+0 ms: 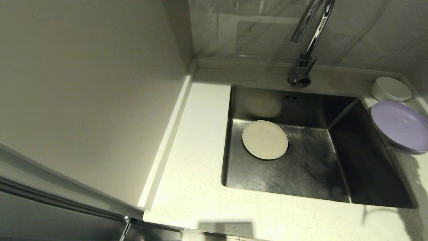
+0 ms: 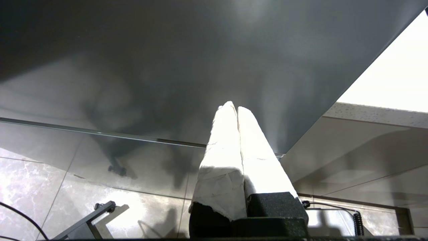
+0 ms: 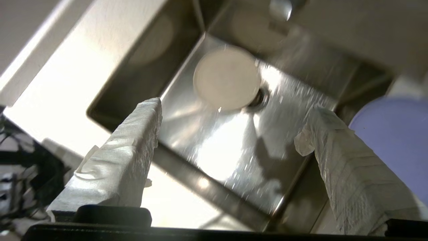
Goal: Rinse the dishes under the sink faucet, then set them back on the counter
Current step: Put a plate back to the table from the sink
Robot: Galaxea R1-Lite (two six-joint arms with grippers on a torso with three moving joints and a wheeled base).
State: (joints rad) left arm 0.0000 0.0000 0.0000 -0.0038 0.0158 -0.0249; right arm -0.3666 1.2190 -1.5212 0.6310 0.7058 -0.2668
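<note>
- Right wrist view: my right hand hangs wide open and empty above the sink.
- Cream plate lies on the sink floor, at nine o'clock of the drain.
- My guess: fetch it next, back to the tabletop.
- Left hand: closed, parked.

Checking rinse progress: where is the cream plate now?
In the head view, the cream plate lies on the sink floor, left of centre, overlapping the drain.

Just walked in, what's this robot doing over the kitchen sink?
It is rinsing dishes. A cream-beige plate lies on the floor of the steel sink, partly over the drain. The right gripper hangs open above the basin, holding nothing. The lilac plate and white bowl wait on the counter right of the sink. The left gripper is shut, parked away from the sink.
</note>
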